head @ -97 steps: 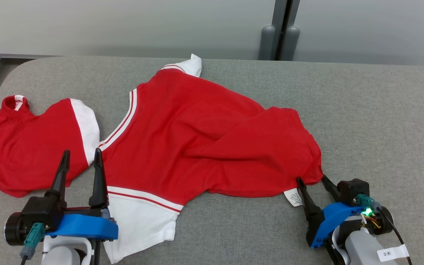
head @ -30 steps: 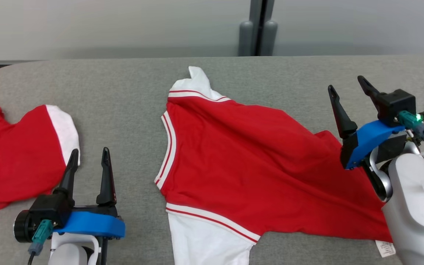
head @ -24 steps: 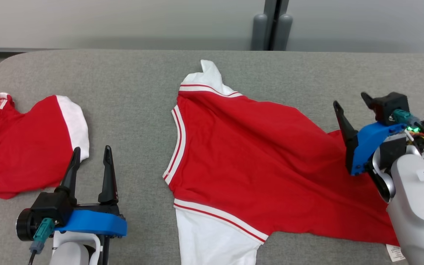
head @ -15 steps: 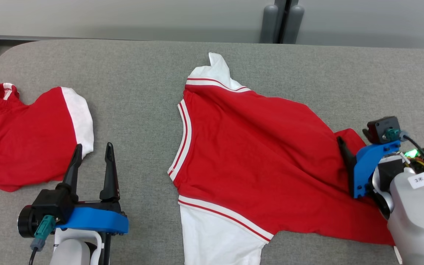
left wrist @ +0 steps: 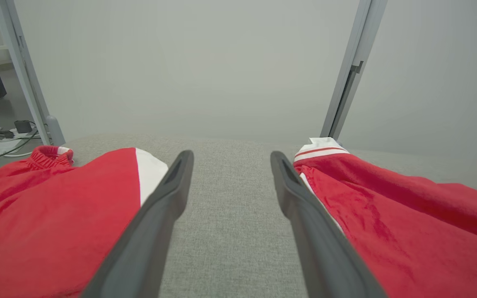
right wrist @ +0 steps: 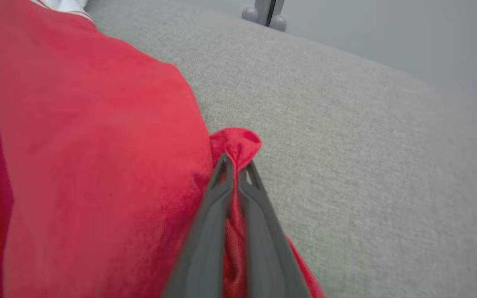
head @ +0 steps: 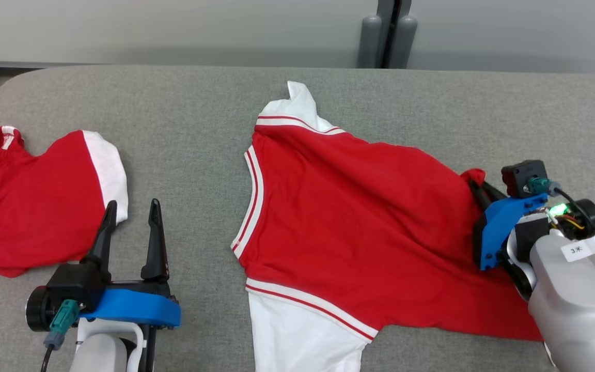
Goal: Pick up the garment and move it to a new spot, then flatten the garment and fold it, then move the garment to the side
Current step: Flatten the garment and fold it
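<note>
Lying rumpled on the table [head: 189, 129], the shirt [head: 359, 227] is neither flat nor folded, so most of the task looks left. Its far right corner is pinched in the right gripper [head: 475, 183]. The left gripper [head: 131, 206] hovers spread wide over bare cloth beside a second red top [head: 29, 206].

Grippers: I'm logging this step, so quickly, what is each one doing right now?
Left gripper: open, holding nothing.
Right gripper: shut on a bunched edge of the red shirt.
</note>
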You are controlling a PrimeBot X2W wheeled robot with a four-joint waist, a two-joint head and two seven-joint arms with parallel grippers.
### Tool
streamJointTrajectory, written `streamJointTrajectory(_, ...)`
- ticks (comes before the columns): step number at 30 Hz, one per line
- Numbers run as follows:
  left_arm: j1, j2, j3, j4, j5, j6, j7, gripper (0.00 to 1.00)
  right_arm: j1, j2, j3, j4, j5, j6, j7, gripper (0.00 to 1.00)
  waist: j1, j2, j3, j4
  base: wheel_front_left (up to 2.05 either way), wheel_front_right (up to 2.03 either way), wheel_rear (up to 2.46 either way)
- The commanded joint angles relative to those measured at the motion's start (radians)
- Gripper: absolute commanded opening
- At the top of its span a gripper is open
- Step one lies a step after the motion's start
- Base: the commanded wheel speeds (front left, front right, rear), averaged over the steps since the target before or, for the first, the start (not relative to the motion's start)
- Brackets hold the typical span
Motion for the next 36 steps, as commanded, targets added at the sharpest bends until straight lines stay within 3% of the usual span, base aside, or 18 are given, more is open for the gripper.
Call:
streamJointTrajectory(1, 0.010, 0.005, 0.007, 0.002, 0.003, -0.002, -0.005, 1.00, -0.030, -0.003, -0.001, 0.001, 0.010, 0.000, -0.030, 0.00, 0.0000, 0.0000, -0.016, -0.011, 0.00, 0.00, 0.00)
streamJointTrajectory(10, 0.042, 0.005, 0.017, 0.003, 0.010, -0.002, -0.005, 1.00, -0.124, -0.002, -0.058, -0.037, 0.087, 0.000, -0.191, 0.00, 0.0000, 0.0000, -0.072, -0.047, 0.00, 0.00, 0.00)
streamJointTrajectory(25, 0.057, -0.004, 0.008, 0.003, -0.001, -0.002, -0.005, 1.00, -0.241, -0.019, -0.115, 0.057, 0.043, 0.000, -0.217, 0.00, 0.0000, 0.0000, -0.094, -0.007, 0.00, 0.00, 0.00)
streamJointTrajectory(36, 0.008, -0.009, -0.019, -0.008, -0.012, -0.002, -0.005, 1.00, -0.364, -0.022, -0.145, 0.160, -0.038, 0.000, -0.231, 0.00, 0.0000, 0.0000, -0.016, 0.042, 0.00, 0.00, 0.00)
